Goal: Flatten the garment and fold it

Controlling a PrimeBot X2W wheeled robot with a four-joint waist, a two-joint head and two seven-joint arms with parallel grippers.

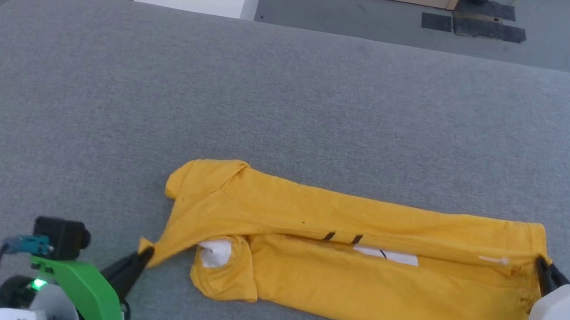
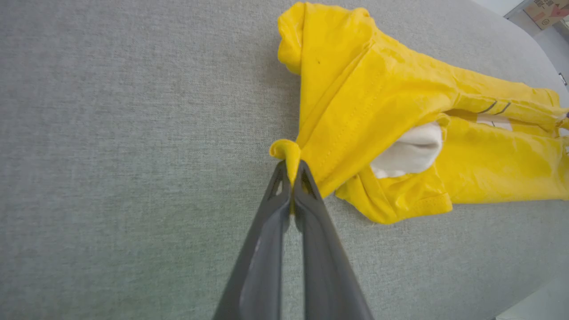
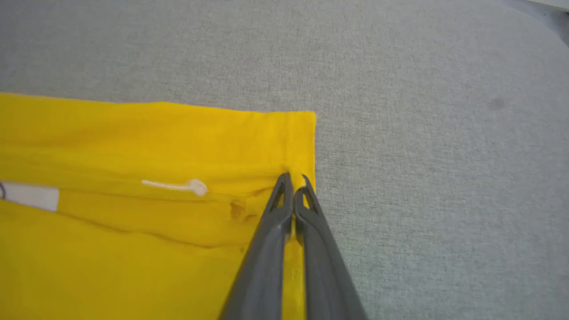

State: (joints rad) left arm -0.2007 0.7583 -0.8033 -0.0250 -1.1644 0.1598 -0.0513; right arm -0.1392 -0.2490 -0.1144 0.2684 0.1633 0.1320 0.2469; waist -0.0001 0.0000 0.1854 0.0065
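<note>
A: What is being held by the left gripper (image 1: pixel 146 259)?
B: A small tuck of yellow cloth at the sleeve end of the garment (image 1: pixel 357 283) is being pinched between its closed fingers, with a nub poking past the tips.
A: And by the right gripper (image 1: pixel 541 265)?
B: The hem at the opposite end is being clamped, fingers drawn together on the cloth.
A: Where is the garment being found?
B: It is lying between the two on the grey surface (image 1: pixel 272 96), gathered into a long band, with a white sleeve patch (image 1: pixel 214 252) showing near the left end.
A: How is its handling being judged?
B: Light, soft, limp cloth is being assumed. Sagging and wrinkling are likely wherever it is unsupported, and thin pinches may slip. Hems, seams and corners are being favoured as holds, since doubled stitching gives more to bite.
</note>
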